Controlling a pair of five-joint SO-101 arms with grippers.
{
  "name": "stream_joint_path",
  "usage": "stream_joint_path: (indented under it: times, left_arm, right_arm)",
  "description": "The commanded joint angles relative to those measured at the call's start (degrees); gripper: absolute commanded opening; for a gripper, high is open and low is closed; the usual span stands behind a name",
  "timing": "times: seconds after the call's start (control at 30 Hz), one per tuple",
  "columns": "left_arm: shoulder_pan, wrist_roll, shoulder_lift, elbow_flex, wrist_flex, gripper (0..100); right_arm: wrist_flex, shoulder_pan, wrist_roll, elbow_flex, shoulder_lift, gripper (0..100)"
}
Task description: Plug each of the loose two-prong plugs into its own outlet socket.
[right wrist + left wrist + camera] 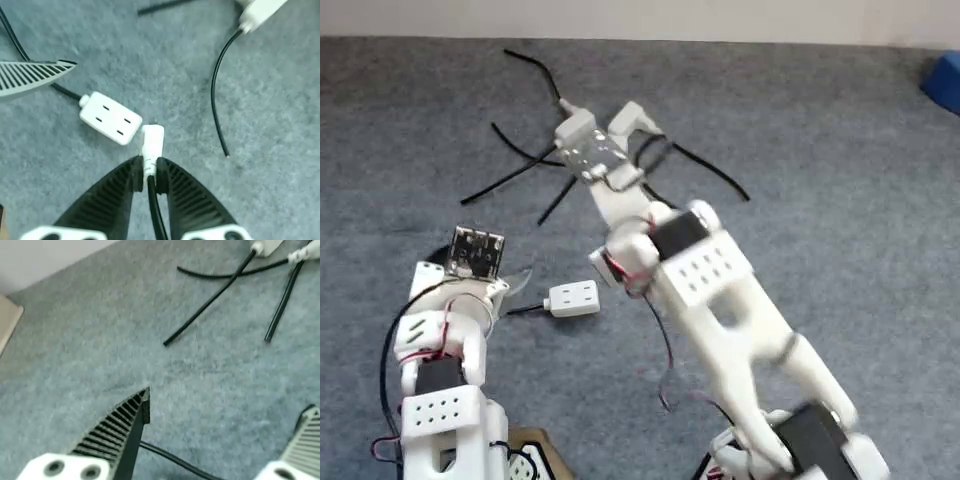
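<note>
well, the right tool [148,170] is clamped on a white plug [152,137] at its cord end, and the prongs are hidden. the plug's front lies just beside a white socket block [110,118] on the grey carpeted desk [280,190]; whether the two touch is hard to make out. the block's black cord [65,91] runs under a ribbed finger [35,76] of the other arm. from above, the socket block lies toward the front left of the desk, just beside the left arm. the left tool [227,405] stands wide apart over the carpet, with a thin cord [175,460] crossing between its fingers. in the high view the right arm's camera mount is blurred near the far edge, among loose black cords [510,178] and a white piece [575,128] that i cannot identify. another white block [260,9] is cut off by the frame. a blue thing [945,82] at the far right corner is cut off too.
</note>
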Motion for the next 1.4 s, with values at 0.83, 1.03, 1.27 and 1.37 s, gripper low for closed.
stream_joint_path:
  times: [0.83, 1.03, 1.27, 1.37]
  left_arm:
    - [-13.8, 8.9, -0.2, 2.9, -14.5, 43]
    - [-13.9, 8.8, -0.1, 2.9, -13.3, 43]
    - [-13.9, 8.8, -0.1, 2.9, -12.5, 43]
    - [-13.9, 8.8, -0.1, 2.9, -12.5, 43]
  right_arm:
    - [10.5, -7.2, -24.3, -23.3, 19.5, 0.8]
    - [10.3, -4.1, -29.2, -23.3, 19.4, 0.8]
    - [8.3, -4.8, -29.7, -21.0, 19.6, 0.8]
    - [5.1, -7.0, -31.3, -17.6, 19.5, 0.8]
